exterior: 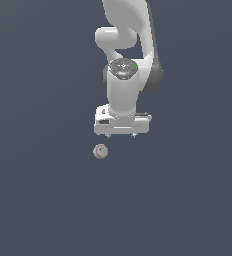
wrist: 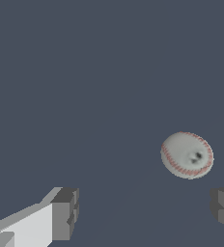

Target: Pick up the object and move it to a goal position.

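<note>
The object is a small off-white ball [exterior: 100,151] with thin reddish seams, lying on the dark grey floor. In the exterior view my gripper [exterior: 121,135] hangs from the white arm just above and slightly to the exterior view's right of the ball, apart from it. In the wrist view the ball [wrist: 187,155] lies ahead of the fingers and off to one side, nearer one dark pad [wrist: 223,208] than the other pad [wrist: 65,213]. The gripper [wrist: 143,212] is open wide and holds nothing.
The white arm [exterior: 125,50] rises behind the gripper at the top of the exterior view. A plain dark grey floor [exterior: 48,200] lies all around. No goal marker shows.
</note>
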`<state>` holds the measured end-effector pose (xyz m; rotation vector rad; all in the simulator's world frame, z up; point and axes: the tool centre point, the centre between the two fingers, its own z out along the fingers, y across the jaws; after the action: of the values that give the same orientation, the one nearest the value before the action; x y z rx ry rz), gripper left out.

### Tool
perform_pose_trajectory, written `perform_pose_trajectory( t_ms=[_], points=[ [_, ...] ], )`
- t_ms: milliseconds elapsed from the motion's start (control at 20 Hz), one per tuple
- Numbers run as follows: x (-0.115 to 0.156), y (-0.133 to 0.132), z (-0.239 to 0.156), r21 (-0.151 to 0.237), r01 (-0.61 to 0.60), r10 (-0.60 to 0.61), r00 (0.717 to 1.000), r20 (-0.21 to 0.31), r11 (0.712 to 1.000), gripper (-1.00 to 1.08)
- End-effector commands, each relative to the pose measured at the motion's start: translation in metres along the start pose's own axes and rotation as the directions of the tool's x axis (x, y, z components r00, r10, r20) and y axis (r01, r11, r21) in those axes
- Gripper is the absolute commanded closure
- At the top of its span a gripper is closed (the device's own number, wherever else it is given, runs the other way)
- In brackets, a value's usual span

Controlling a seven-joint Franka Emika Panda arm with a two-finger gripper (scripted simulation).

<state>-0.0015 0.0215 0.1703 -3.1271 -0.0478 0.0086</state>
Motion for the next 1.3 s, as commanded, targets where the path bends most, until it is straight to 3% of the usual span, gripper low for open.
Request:
perform_pose_trajectory(
  t_ms=[0,850,1250],
  points=[
    [0.0,0.0,0.0,0.0,0.0,0.0,1.0,0.0,1.0,-0.92],
    [0.004,0.007,-0.015,0.017,-0.077,0.077,0.997,-0.021,0.997,-0.92],
    [0.005,0.016,-0.005,0.02,-0.191,0.191,0.981,-0.016,0.981,-0.92]
  ],
)
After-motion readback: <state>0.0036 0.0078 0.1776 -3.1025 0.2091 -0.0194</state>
